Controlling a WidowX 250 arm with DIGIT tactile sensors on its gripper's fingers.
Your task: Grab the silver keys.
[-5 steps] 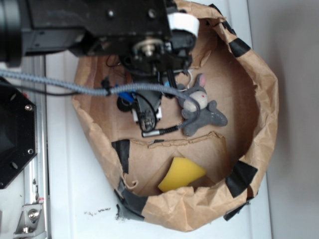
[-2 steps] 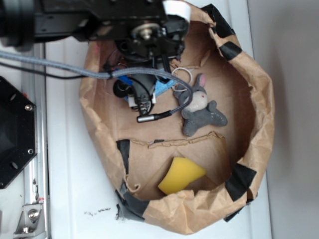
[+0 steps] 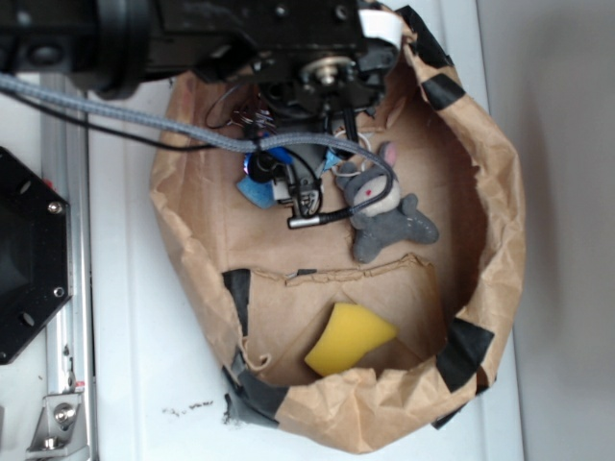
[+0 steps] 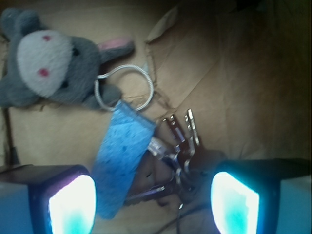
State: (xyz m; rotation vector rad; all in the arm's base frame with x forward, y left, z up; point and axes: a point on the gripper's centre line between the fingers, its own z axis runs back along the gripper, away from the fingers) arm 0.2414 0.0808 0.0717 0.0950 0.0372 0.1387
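Observation:
In the wrist view the silver keys (image 4: pixel 179 144) lie fanned on the brown paper floor, between and just beyond my two lit fingers (image 4: pixel 73 204). My gripper (image 4: pixel 153 204) is open, and nothing is gripped. A light blue sponge (image 4: pixel 122 158) lies slanted beside the keys, nearer the left finger and touching them at its upper end. In the exterior view my gripper (image 3: pixel 293 187) hangs inside the paper bag (image 3: pixel 500 221), and the arm partly hides the keys there.
A grey plush bunny (image 4: pixel 46 63) with a white split ring (image 4: pixel 124 87) lies just beyond the sponge; the bunny (image 3: pixel 384 211) is right of the gripper. A yellow sponge (image 3: pixel 348 336) sits in the bag's near pocket. The bag's crumpled walls surround everything.
The gripper has moved toward the bag's far side and then slightly right, closer to the bunny. The bag's left wall has shifted a little.

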